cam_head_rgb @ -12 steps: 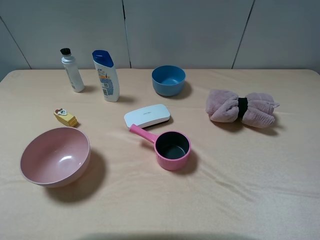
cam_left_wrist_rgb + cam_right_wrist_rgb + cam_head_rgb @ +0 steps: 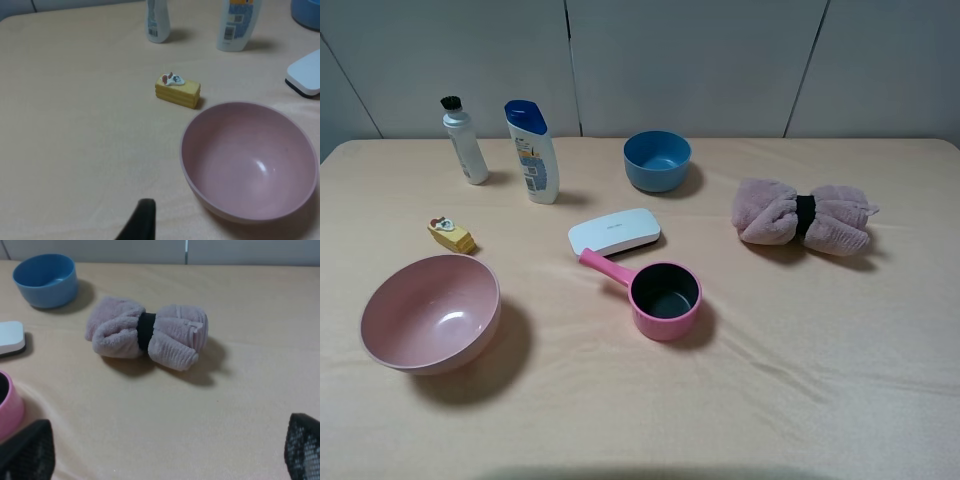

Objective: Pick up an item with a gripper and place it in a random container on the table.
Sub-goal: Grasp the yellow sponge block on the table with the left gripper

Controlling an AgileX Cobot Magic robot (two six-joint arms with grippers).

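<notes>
**Yellow block (image 2: 178, 90) lying free beside the pink bowl (image 2: 250, 155)**

The yellow block is resting on the desk (image 2: 820, 350) just beyond the pink bowl's rim, not touching it, with bare desk lying open on its other sides. The overhead view is showing neither claw. The left claw (image 2: 141, 222) is showing one finger only, so its opening cannot be told. The right claw (image 2: 165, 460) is spreading wide, gripping nothing, near the rolled towel (image 2: 147, 332).
</notes>
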